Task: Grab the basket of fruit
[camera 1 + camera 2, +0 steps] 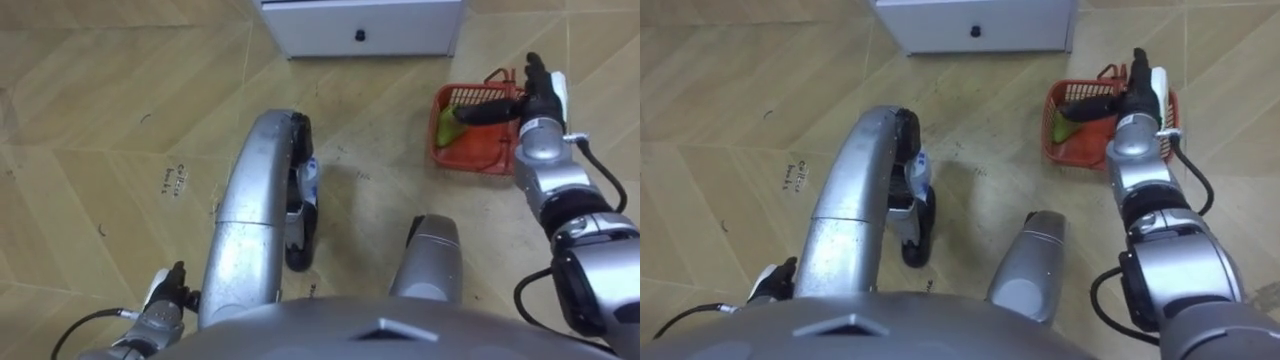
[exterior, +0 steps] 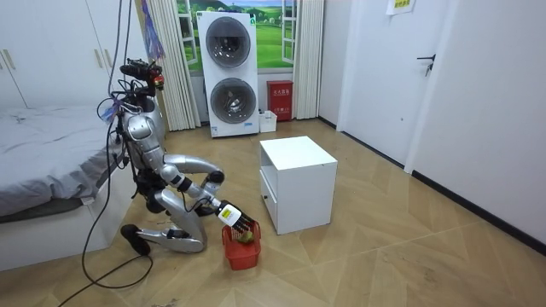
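Observation:
A red fruit basket [image 1: 472, 157] stands on the wooden floor ahead on my right, close to a white cabinet. A green fruit [image 1: 447, 126] lies in its left side, and its thin red handle [image 1: 500, 75] shows at the far rim. My right hand [image 1: 535, 98] hovers over the basket's right part, open, with the fingers pointing away from me and the thumb stretched left over the inside. In the room view the robot kneels low on the floor with this hand [image 2: 229, 215] just above the basket [image 2: 241, 249]. My left hand [image 1: 165, 297] hangs low at my left side.
The white cabinet [image 1: 360, 25] with a dark drawer knob stands just beyond the basket. In the room view a bed [image 2: 43, 162] lies behind the robot, and stacked washing machines [image 2: 229, 72] stand by the window. Open wooden floor stretches to my left.

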You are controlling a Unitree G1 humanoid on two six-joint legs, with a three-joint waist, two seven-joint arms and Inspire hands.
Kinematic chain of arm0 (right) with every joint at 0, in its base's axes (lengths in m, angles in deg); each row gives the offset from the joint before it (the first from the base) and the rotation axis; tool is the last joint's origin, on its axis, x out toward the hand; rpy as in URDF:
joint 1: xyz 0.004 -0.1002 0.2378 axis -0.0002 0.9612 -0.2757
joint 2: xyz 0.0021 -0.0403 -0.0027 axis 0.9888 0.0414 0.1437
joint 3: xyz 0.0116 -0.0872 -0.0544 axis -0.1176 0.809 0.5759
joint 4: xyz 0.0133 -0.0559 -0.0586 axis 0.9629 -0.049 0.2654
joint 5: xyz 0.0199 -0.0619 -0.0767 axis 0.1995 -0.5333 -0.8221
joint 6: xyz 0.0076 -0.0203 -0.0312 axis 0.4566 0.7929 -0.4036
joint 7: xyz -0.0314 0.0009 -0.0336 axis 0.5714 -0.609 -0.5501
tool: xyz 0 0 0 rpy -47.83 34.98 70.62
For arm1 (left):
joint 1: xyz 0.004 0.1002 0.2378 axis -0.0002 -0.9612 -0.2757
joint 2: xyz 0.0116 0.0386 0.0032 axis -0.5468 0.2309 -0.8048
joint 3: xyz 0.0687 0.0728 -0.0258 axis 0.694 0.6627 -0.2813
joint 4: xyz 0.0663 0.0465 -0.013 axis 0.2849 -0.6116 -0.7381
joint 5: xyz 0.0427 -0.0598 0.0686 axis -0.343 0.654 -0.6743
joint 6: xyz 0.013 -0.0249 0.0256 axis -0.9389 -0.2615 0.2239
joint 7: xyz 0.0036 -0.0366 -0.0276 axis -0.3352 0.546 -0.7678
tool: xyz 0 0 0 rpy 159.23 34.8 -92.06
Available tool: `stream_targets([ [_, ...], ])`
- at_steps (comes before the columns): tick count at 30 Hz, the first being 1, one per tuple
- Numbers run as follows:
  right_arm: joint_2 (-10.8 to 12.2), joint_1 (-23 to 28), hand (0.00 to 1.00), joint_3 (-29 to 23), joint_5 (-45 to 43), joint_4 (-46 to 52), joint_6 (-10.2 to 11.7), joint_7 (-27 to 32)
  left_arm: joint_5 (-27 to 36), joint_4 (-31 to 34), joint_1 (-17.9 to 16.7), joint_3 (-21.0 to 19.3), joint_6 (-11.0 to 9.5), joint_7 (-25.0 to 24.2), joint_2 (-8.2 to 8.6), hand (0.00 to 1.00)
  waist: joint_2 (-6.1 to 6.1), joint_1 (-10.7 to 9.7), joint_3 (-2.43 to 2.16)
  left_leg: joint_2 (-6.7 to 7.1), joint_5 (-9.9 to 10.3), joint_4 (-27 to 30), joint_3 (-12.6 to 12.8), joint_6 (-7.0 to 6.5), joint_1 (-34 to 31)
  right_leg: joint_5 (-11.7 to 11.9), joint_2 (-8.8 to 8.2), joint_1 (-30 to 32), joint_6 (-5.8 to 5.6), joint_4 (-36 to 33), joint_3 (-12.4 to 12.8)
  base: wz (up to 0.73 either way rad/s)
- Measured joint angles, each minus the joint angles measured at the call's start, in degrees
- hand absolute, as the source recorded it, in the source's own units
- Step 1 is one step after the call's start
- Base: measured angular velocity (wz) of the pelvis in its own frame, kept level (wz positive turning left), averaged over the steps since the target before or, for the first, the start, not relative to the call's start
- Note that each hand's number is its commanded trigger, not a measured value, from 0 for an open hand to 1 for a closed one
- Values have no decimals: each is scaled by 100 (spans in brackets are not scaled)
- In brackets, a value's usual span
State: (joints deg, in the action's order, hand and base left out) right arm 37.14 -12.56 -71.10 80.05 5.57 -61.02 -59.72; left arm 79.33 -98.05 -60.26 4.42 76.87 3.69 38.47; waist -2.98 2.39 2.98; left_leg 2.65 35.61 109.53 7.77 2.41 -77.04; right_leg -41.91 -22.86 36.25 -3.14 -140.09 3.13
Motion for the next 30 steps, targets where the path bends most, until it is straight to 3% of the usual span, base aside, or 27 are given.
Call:
stream_targets([
  [17, -73, 10, 0, 6, 202, -220, -63, -43, 79, 69, -2, 55, 6, 1, 1, 0, 3, 108, -1, 3, -1, -7, 14, 2, -85, -1, -10, 89, -2, 6, 6, 0],
  [18, -74, 9, 15, 6, 202, -220, -63, -42, 79, 71, 2, 55, 6, 1, 1, 0, 3, 108, -1, 3, -1, -7, 16, 2, -86, -1, -11, 89, -2, 9, 6, 0],
  [19, -73, 10, 65, 6, 203, -220, -63, -42, 79, 73, 2, 55, 6, 1, 1, 0, 2, 108, 0, 4, -1, -7, 18, 3, -86, -1, -11, 90, -2, 10, 6, 0],
  [20, -73, 12, 100, 6, 202, -221, -63, -42, 78, 73, 2, 55, 6, 1, 1, 0, 2, 107, -1, 4, -1, -7, 19, 3, -86, -1, -14, 91, -2, 9, 6, 0],
  [30, -148, 200, 100, -3, 210, -279, -64, -40, 37, 70, -35, 110, -2, 0, 2, 0, 3, 110, -1, 11, -4, -43, 91, 8, -73, -2, -93, 107, -4, 4, 34, 1],
])
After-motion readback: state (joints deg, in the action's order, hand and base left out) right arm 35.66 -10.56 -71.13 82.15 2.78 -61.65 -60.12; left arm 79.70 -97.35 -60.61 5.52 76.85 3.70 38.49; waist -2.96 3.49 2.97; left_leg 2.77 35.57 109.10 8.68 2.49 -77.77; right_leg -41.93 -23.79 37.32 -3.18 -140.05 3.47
